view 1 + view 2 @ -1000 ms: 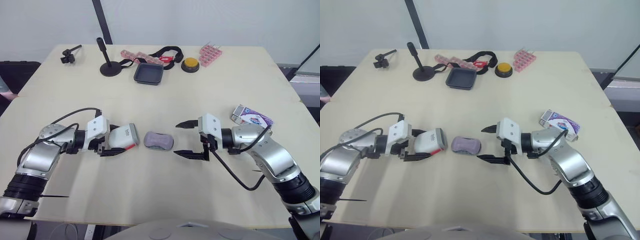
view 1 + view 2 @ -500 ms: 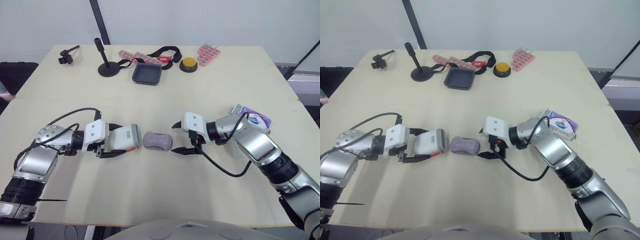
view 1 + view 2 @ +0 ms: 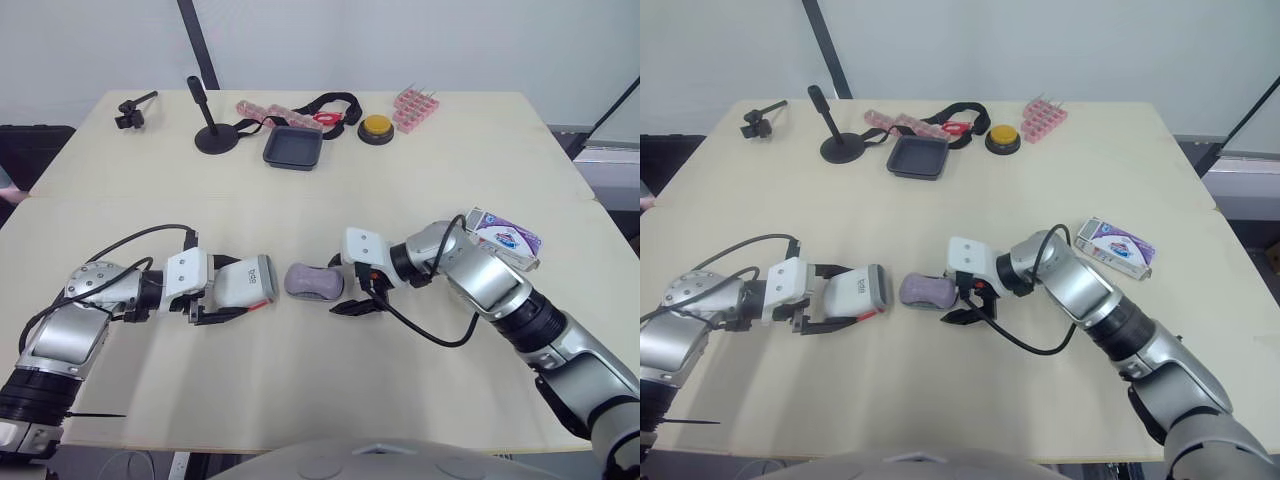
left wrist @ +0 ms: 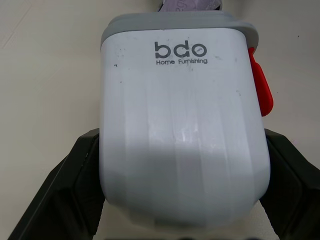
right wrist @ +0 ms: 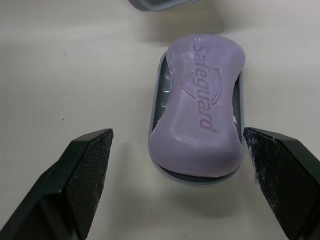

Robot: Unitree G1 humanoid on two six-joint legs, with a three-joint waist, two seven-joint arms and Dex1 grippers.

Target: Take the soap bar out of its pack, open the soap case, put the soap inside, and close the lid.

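The purple soap bar [image 3: 313, 282] lies on a thin grey tray [image 5: 159, 95] at the table's middle. My right gripper [image 3: 338, 286] is open, with one finger on each side of the soap's right end and the pads [image 5: 85, 170] clear of it. Just left of the soap is the white soap case [image 3: 245, 282], with a grey rim and a red latch [image 4: 261, 90]. It lies on its side, and my left gripper [image 3: 228, 291] is shut on it. The purple and white soap pack [image 3: 503, 238] lies behind my right arm, near the table's right edge.
Along the far edge stand a black stand [image 3: 213, 135], a small black clamp [image 3: 135, 108], a dark tray [image 3: 295, 147], a black strap [image 3: 335, 103], a yellow button [image 3: 378, 126] and pink racks [image 3: 420, 104]. Cables trail from both wrists.
My right gripper has moved left across the table, and its fingers now stand on both sides of the soap. The left gripper has barely moved and still holds the case.
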